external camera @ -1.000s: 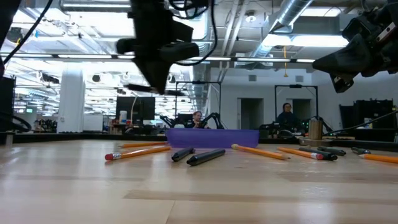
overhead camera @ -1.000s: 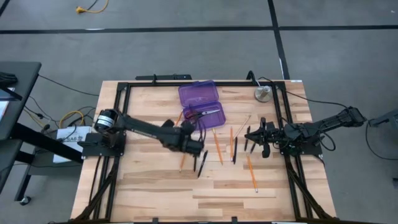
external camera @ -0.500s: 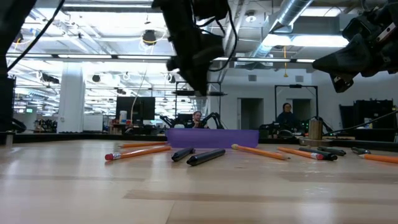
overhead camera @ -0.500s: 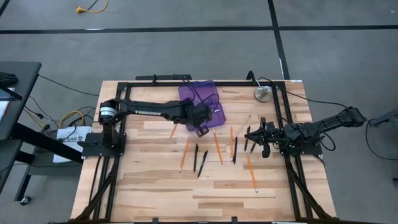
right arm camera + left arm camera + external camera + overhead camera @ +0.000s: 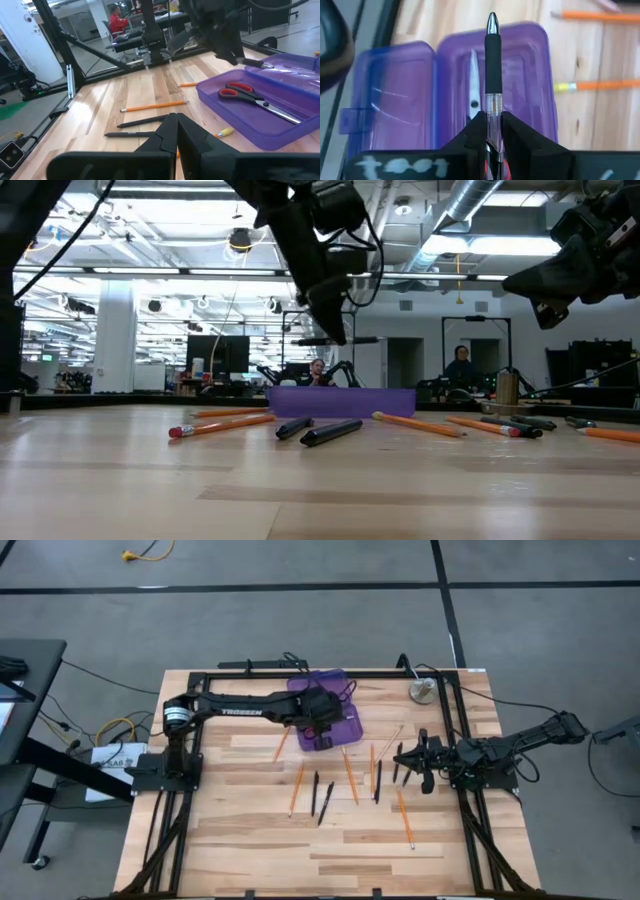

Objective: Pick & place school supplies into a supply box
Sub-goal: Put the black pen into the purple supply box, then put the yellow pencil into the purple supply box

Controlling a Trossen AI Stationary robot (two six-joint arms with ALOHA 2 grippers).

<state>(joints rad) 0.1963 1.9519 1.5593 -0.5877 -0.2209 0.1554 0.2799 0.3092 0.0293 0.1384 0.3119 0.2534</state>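
Status: task is early. The supply box (image 5: 326, 703), translucent purple with its lid hinged open, lies at the far middle of the worktop (image 5: 250, 840). Only the scissors (image 5: 255, 99) are inside it, red handles and blades flat on the tray floor. Judged from this, one item is stowed and one is in transit.

Left pincer (image 5: 322, 730) hangs over the near edge of the box, clamped on a black pen (image 5: 493, 80) with a clear lower barrel. The pen points out ahead of the fingers, above the tray that holds the scissors. It has not been let go.

Right pincer (image 5: 421, 762) waits at the right side of the worktop, near the frame, fingers pressed together and holding nothing.

Left to do: several orange pencils (image 5: 350, 775) and black pens (image 5: 320, 802) are scattered on the boards between the two arms and nearer the front edge. A grey metal disc (image 5: 423, 691) sits at the far right corner, apart from the supplies.

View comparison:
- High view gives the layout and the count of loose items, but the arm covers the box interior.
- Left wrist view best shows the grip on the pen and its alignment over the tray.
- Right wrist view shows the scissors whole, handles included.
- Low view shows the left pincer (image 5: 335, 305) well above the box rim; box contents are hidden by its wall.
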